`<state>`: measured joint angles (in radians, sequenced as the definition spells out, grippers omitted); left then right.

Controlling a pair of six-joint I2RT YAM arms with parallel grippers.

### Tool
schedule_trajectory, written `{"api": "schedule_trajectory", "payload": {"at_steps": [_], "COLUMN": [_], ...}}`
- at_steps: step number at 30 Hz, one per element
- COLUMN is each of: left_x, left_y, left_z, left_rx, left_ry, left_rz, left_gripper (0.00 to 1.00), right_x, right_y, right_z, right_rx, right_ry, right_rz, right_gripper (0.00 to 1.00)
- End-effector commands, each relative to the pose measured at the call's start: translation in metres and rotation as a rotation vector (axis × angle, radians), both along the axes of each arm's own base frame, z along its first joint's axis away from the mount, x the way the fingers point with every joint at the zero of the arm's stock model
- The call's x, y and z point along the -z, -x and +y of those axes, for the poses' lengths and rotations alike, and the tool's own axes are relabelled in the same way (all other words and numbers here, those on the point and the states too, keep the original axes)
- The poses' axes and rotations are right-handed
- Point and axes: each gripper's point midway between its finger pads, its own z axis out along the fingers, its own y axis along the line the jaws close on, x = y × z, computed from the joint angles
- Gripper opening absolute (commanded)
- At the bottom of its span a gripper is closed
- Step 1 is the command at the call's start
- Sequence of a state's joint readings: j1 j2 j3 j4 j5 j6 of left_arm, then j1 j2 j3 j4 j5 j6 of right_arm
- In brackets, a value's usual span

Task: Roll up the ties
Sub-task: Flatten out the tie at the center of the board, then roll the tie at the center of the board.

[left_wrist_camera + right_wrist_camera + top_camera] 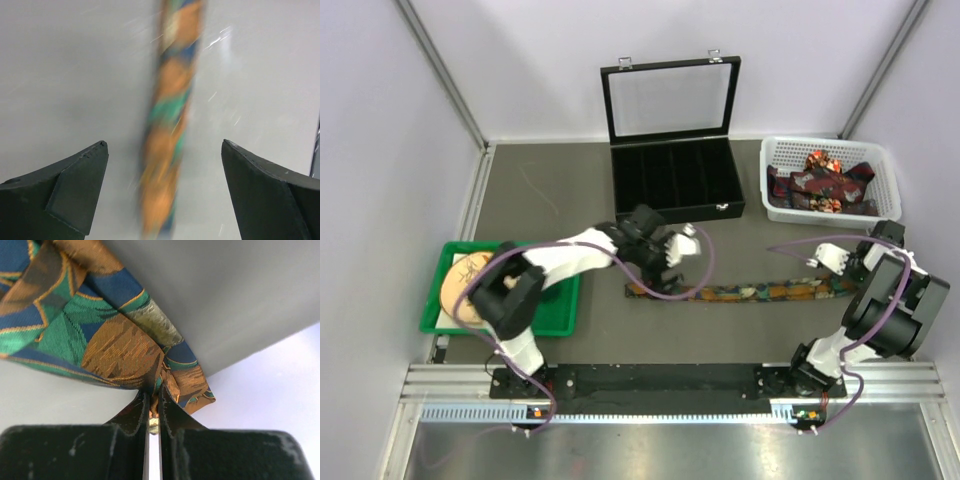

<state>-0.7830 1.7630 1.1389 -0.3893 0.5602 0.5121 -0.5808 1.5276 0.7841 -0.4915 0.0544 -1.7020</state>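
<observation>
One tie [750,292], patterned in orange, green and blue, lies stretched left to right on the grey table in front of the arms. My left gripper [675,255] hovers open over its narrow left end. In the left wrist view the tie [172,90] is blurred and runs between the wide-apart fingers of the left gripper [164,144], touching neither. My right gripper [842,272] is at the tie's wide right end. The right wrist view shows the right gripper [154,395] shut on a bunched fold of the tie [110,340]. More ties [825,185] lie heaped in a white basket [775,165].
An open black case [675,200] with several compartments stands at the back centre, its glass lid upright. A green tray [555,310] holding a round beige object sits at the left. The white basket is at the back right. Purple cables loop from both arms.
</observation>
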Motion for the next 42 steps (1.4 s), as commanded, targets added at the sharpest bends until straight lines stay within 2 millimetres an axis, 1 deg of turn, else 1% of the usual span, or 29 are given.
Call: {"api": "schedule_trajectory", "payload": {"at_steps": [1, 4, 6, 7, 8, 10, 11, 13, 14, 16, 17, 18, 19, 20, 22, 24, 25, 26, 28, 29, 32, 33, 34, 35, 37, 39, 40, 41, 42], "left_x": [-0.054, -0.077, -0.085, -0.097, -0.101, -0.118, -0.126, -0.145, -0.156, -0.177, -0.183, -0.187, -0.190, -0.187, -0.177, -0.164, -0.165, -0.164, -0.165, -0.164, -0.161, -0.157, -0.144, -0.132, -0.106, -0.092, -0.078, -0.072, -0.066], "left_y": [-0.021, -0.029, -0.027, -0.027, -0.027, -0.027, -0.033, -0.037, -0.042, -0.045, -0.046, -0.047, -0.047, -0.047, -0.052, -0.049, -0.047, -0.043, -0.043, -0.044, -0.051, -0.050, -0.047, -0.034, -0.029, -0.026, -0.022, -0.020, -0.020], "left_z": [0.060, 0.088, 0.098, 0.103, 0.107, 0.111, 0.113, 0.117, 0.117, 0.120, 0.120, 0.120, 0.117, 0.114, 0.110, 0.115, 0.108, 0.106, 0.107, 0.106, 0.105, 0.105, 0.105, 0.103, 0.105, 0.102, 0.101, 0.100, 0.098], "left_rx": [-0.100, -0.150, -0.175, -0.201, -0.222, -0.281, -0.321, -0.406, -0.431, -0.501, -0.516, -0.547, -0.550, -0.545, -0.564, -0.579, -0.517, -0.473, -0.432, -0.412, -0.386, -0.327, -0.280, -0.211, -0.130, -0.073, -0.048, -0.020, 0.010], "left_ry": [0.046, 0.046, 0.049, 0.069, 0.073, 0.116, 0.136, 0.190, 0.219, 0.264, 0.279, 0.293, 0.304, 0.309, 0.288, 0.218, 0.204, 0.183, 0.169, 0.175, 0.213, 0.196, 0.170, 0.152, 0.102, 0.097, 0.087, 0.087, 0.093], "left_rz": [-0.142, -0.237, -0.256, -0.288, -0.298, -0.321, -0.353, -0.376, -0.406, -0.422, -0.424, -0.405, -0.393, -0.380, -0.332, -0.273, -0.248, -0.243, -0.265, -0.290, -0.384, -0.419, -0.409, -0.365, -0.350, -0.342, -0.315, -0.305, -0.311], "left_gripper": [0.99, 0.99, 0.99, 0.99, 0.99, 0.99, 0.99, 0.99, 0.99, 0.99, 0.99, 0.99, 0.99, 0.99, 0.99, 0.99, 0.99, 0.99, 0.99, 0.99, 0.99, 0.99, 0.99, 0.99, 0.99, 0.99, 0.99, 0.99, 0.99], "right_x": [-0.012, -0.009, -0.010, -0.010, -0.012, -0.021, -0.028, -0.039, -0.056, -0.067, -0.084, -0.091, -0.096, -0.110, -0.136, -0.170, -0.182, -0.202, -0.234, -0.245, -0.267, -0.261, -0.254, -0.260, -0.244, -0.221, -0.218, -0.196, -0.190], "right_y": [-0.016, -0.021, -0.025, -0.027, -0.028, -0.030, -0.033, -0.033, -0.040, -0.037, -0.044, -0.043, -0.041, -0.050, -0.054, -0.068, -0.074, -0.090, -0.101, -0.110, -0.112, -0.109, -0.108, -0.107, -0.091, -0.082, -0.076, -0.070, -0.065], "right_z": [-0.028, -0.037, -0.043, -0.044, -0.045, -0.043, -0.042, -0.037, -0.037, -0.030, -0.029, -0.026, -0.019, -0.011, 0.005, 0.031, 0.040, 0.054, 0.074, 0.093, 0.154, 0.191, 0.213, 0.234, 0.292, 0.325, 0.346, 0.355, 0.364], "right_rx": [0.016, 0.030, 0.040, 0.042, 0.046, 0.057, 0.059, 0.082, 0.082, 0.109, 0.110, 0.131, 0.134, 0.119, 0.133, 0.143, 0.146, 0.123, 0.193, 0.165, 0.142, 0.149, 0.153, 0.146, 0.185, 0.310, 0.315, 0.378, 0.467], "right_ry": [0.077, 0.103, 0.123, 0.125, 0.131, 0.132, 0.130, 0.100, 0.098, 0.063, 0.058, 0.045, 0.018, -0.005, -0.041, -0.115, -0.140, -0.175, -0.275, -0.340, -0.571, -0.678, -0.733, -0.796, -0.984, -1.132, -1.219, -1.258, -1.311], "right_rz": [-0.053, -0.064, -0.076, -0.080, -0.086, -0.110, -0.128, -0.153, -0.201, -0.209, -0.254, -0.266, -0.270, -0.307, -0.383, -0.511, -0.562, -0.655, -0.820, -0.865, -0.887, -0.815, -0.745, -0.708, -0.503, -0.305, -0.214, -0.114, -0.040], "right_gripper": [0.00, 0.00, 0.00, 0.00, 0.05, 0.24, 0.42, 0.54, 0.63, 0.69, 0.77, 0.86, 0.95, 0.99, 0.99, 0.99, 0.99, 0.99, 0.99, 0.99, 0.99, 0.99, 0.99, 0.99, 0.99, 0.99, 0.99, 0.97, 0.95]}}
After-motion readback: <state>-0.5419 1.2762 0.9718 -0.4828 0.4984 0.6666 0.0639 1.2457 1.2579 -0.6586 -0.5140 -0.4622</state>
